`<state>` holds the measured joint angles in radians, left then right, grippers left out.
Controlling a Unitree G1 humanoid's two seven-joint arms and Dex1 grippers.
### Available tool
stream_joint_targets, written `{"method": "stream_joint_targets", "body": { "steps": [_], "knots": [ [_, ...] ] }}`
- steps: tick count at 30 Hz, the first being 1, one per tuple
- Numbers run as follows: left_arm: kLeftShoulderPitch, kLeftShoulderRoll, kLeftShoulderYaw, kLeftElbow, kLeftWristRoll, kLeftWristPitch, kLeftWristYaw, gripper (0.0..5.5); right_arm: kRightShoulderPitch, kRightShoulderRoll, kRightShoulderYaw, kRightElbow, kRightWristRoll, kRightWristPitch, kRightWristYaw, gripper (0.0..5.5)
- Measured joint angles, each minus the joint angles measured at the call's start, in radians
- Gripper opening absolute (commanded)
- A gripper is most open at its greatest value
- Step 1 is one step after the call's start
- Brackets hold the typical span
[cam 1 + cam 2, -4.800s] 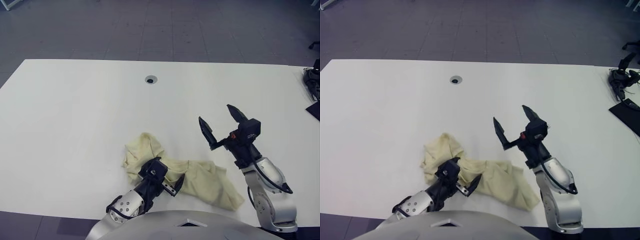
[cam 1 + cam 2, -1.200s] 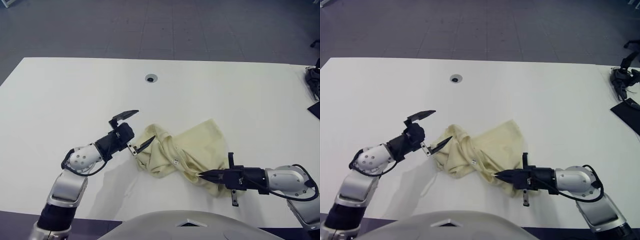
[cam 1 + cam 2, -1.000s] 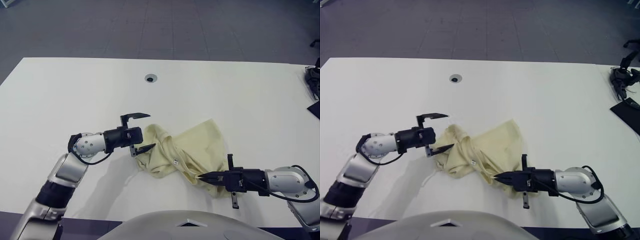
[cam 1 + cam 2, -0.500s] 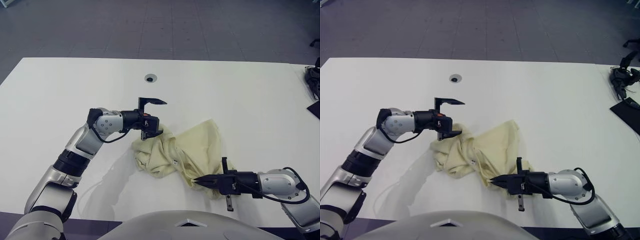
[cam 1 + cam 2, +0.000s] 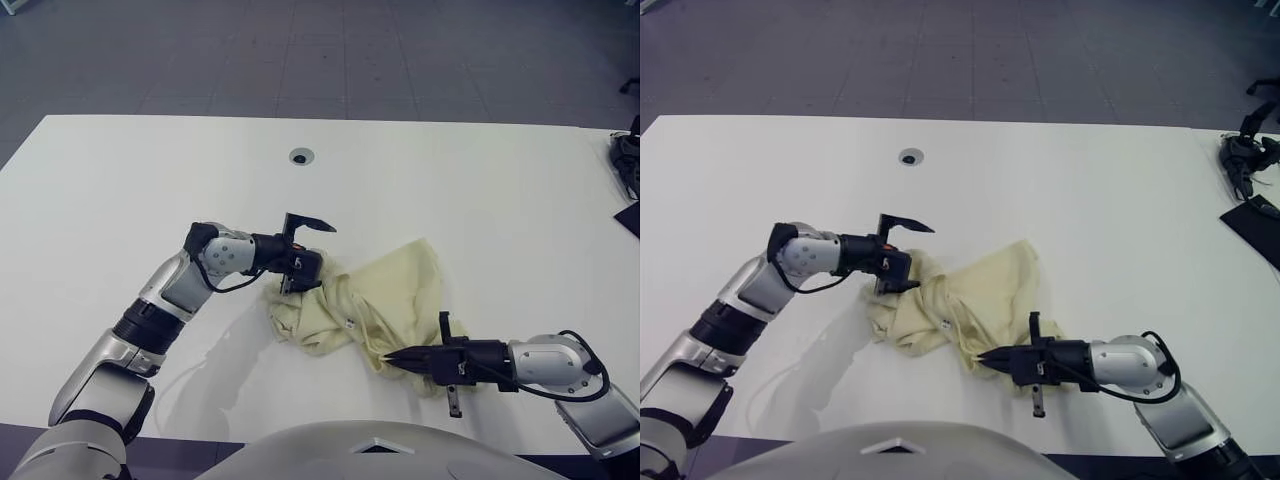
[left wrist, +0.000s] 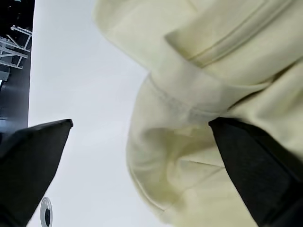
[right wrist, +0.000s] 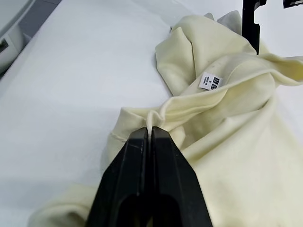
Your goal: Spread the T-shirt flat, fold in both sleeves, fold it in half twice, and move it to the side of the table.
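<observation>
Right wrist view first: the right gripper (image 7: 150,131) has its two black fingers (image 7: 130,170) clamped tight together. Pinched between the tips is a small puckered fold of the pale yellow, crumpled fabric T-shirt (image 7: 227,142). Just beyond that pinch, a small white label (image 7: 210,81) shows on a raised ridge of the cloth.

Over in the left wrist view, the left gripper (image 6: 141,124) is spread wide. One dark finger (image 6: 255,165) sits against the bunched fabric, the other hangs over bare tabletop, and nothing is gripped between them.

Out to the head cameras now: the shirt lies in a rumpled heap on the white table (image 5: 130,170), in its near half and about mid-width, not flattened at all. The right gripper lies low along the table on the robot's right and holds the heap's near edge. The left gripper is at the heap's far-left corner, one finger raised in the air and the other down at the cloth.

Farther back on the table sits a small round grommet hole (image 5: 301,156), well apart from the shirt. At the table's far right edge lies a tangle of black cables (image 5: 1243,152), also well clear.
</observation>
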<state>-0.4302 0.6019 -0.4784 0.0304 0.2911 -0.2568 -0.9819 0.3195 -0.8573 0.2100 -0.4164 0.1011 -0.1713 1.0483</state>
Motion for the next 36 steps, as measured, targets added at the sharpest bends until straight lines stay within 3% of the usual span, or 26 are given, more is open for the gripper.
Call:
{"method": "stream_joint_targets", "body": {
  "steps": [22,29,36],
  "knots": [
    [0.009,-0.041,-0.055,0.031,0.020,-0.005,-0.015,1.19,-0.011,0.012,0.038,0.015,-0.005,-0.025,-0.006,0.00],
    [0.044,-0.041,-0.014,-0.011,-0.010,-0.009,0.026,0.04,-0.021,0.023,0.035,0.021,-0.008,-0.026,-0.026,0.00],
    [0.123,-0.042,0.160,-0.143,-0.140,0.026,0.140,0.01,-0.061,0.039,-0.009,0.034,0.015,-0.027,-0.055,0.00]
  ]
}}
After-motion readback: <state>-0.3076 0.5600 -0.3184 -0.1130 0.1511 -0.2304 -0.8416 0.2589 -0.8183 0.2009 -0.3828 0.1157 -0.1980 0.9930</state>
